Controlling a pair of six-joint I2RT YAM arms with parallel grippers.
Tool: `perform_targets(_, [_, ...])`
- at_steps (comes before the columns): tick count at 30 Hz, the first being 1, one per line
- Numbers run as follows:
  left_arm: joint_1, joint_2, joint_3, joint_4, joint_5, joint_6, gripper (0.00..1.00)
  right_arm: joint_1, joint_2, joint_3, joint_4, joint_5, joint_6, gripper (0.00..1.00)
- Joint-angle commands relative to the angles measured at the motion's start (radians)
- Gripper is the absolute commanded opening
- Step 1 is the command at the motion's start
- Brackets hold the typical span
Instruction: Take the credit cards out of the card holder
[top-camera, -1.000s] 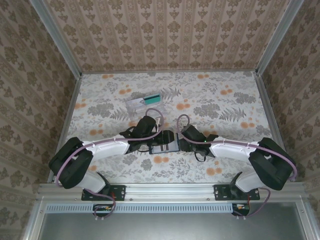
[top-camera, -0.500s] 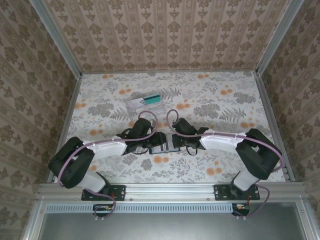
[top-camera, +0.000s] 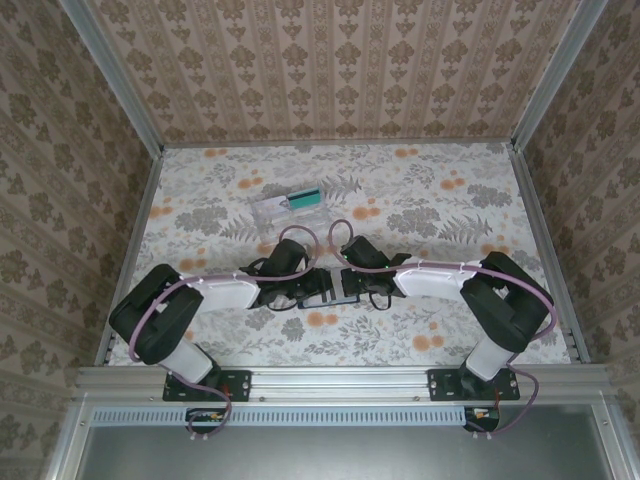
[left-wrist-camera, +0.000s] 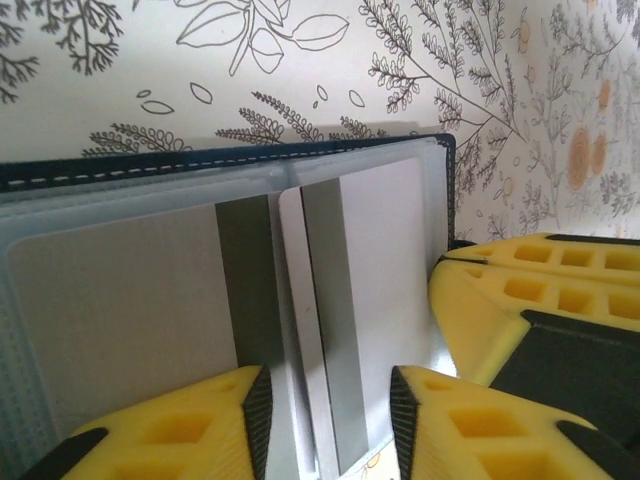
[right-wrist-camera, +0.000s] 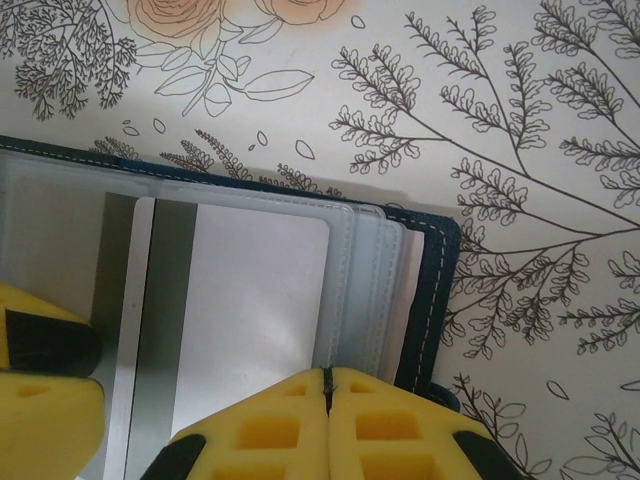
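We look from three places. The top camera sits above and behind the arms (top-camera: 215, 292) and faces forward and down, far enough back to take in the whole table (top-camera: 450, 200) and the walls (top-camera: 330, 70). The left wrist camera rides just behind the left claw (left-wrist-camera: 328, 400) and looks along its fingers (left-wrist-camera: 200, 430), very near the wallet (left-wrist-camera: 120, 172). The right wrist camera looks likewise past the right claw (right-wrist-camera: 328, 385), equally near. Both wrist views share the wallet's open inside and the striped card (left-wrist-camera: 360, 300), and each catches a finger of the other claw at its edge. The top view shows that same spot at mid-table, small.
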Motion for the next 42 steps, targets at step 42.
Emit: perform_targets(42, [0.122,-0.202,-0.142,-0.031,0.07,-0.012,0.0,0.017,0.049,-0.022,-0.028,-0.003,0.022,0.08])
